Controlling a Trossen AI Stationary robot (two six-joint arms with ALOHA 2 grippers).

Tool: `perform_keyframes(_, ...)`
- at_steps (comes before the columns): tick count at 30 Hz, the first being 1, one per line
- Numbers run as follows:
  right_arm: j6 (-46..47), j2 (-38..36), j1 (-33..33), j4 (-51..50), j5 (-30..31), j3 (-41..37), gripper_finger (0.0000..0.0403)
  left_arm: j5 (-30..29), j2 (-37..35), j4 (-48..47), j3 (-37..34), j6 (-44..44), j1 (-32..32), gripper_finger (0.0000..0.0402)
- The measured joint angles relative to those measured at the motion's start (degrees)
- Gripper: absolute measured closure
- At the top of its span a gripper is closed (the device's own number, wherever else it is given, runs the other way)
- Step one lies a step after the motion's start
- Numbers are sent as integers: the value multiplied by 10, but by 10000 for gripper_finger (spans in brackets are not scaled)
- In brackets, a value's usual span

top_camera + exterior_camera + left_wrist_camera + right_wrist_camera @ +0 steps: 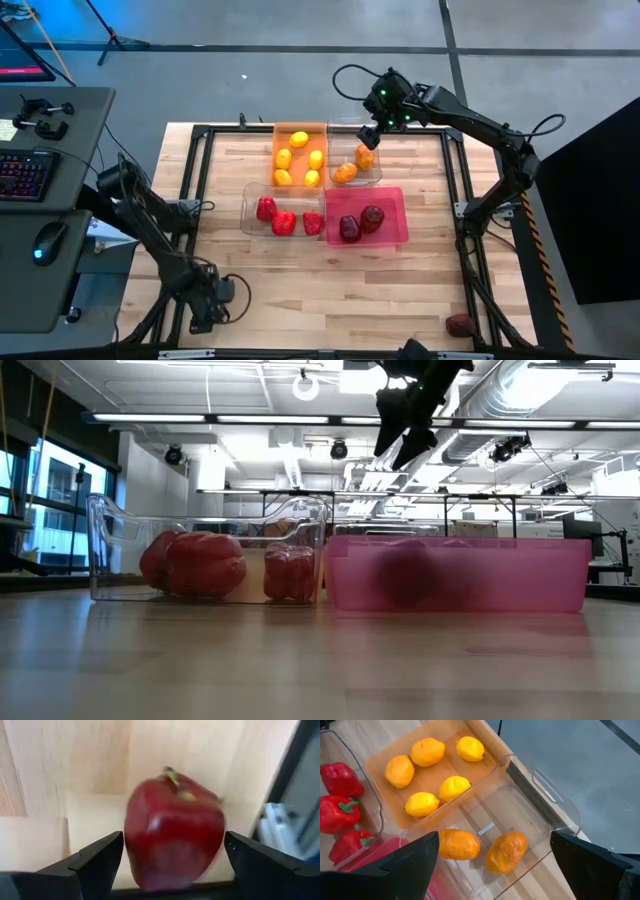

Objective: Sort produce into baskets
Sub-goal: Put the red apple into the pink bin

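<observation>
At the table's (320,300) near edge, the left gripper (205,318) sits low by the left corner with its jaws spread wide; its wrist view shows a dark red pepper (172,832) lying on the wood between the two fingers, which stand clear of it on either side. A dark maroon piece (459,324) rests alone near the right corner of the near edge.

Toward the middle, a clear bin (248,205) holds three red peppers (285,222), and just beside it a magenta pink bin (392,215) holds two dark maroon fruits (361,224). In the low view the peppers show through the clear wall, with a dark blur behind the pink one.

Farther back, a translucent orange bin (300,128) contains five yellow lemons (299,139), and a second clear bin (372,178) next to it contains two orange fruits (345,172).

The right gripper (370,134) hovers above the far end of that second clear bin, jaws wide apart and holding nothing; its wrist view looks down on the two orange fruits between its fingers.
</observation>
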Motion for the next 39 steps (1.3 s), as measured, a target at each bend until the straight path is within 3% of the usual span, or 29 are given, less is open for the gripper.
perform_keyframes(7, 1, 0, 0, 0, 0, 0, 32, -17, 81, 3, 0, 43, -15, 66)
perform_keyframes(13, 1, 0, 0, 0, 0, 0, 32, -5, 116, -5, 4, 23, -6, 67)
perform_keyframes(16, 1, 0, 0, 0, 0, 0, 32, -10, 109, -2, 1, 10, 1, 78)
perform_keyframes(20, 1, 0, 0, 0, 0, 0, 32, -12, 91, -7, 0, -8, 6, 134)
perform_keyframes(26, -27, -1, 0, 0, 0, 0, 32, -29, -5, -91, -2, -21, 35, 138)
perform_keyframes(29, -48, -5, -2, -1, 0, 0, 32, -79, -94, -164, -1, -10, 83, 138)
perform_keyframes(33, -60, -17, -2, -4, 0, 0, 32, -221, -199, -217, 32, 31, 192, 138)
perform_keyframes(36, -59, -31, -2, -10, -2, 0, 32, -333, -239, -171, 54, 144, 296, 138)
perform_keyframes(39, -55, -44, -2, -22, -2, 0, 32, -345, -230, -54, 55, 311, 406, 137)
